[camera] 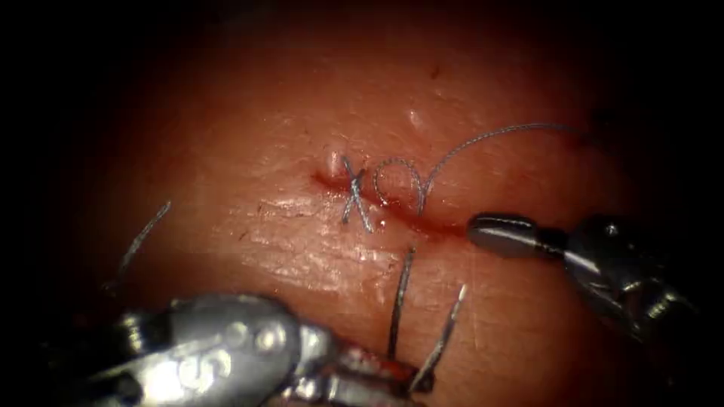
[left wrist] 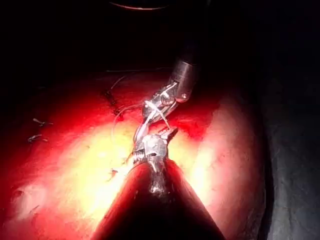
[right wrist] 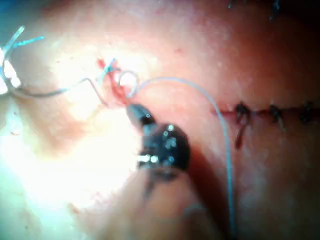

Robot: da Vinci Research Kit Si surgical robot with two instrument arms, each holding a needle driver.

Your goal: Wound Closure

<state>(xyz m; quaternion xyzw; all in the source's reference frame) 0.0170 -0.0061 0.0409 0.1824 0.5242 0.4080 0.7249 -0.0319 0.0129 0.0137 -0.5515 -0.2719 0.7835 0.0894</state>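
**Left tool grips the thread below the cut; right tool closed at the cut's right end**

The left tool (camera: 392, 380) sits below the cut (camera: 392, 207), its jaws clamped on the thread (camera: 445, 339) near its free end. The thread's short tail rises from the jaws toward the cut, its tip free in the air, out of the tissue (camera: 302, 98). A dark strand of thread (camera: 400, 298) runs from these jaws up to the cut.

The right tool (camera: 483, 230) lies just beside the right end of the cut, jaws pressed together and holding nothing. More thread loops above the cut and trails off right. A crossed stitch (camera: 354, 197) spans the cut's left part, with red fluid (camera: 422, 222) along the cut.
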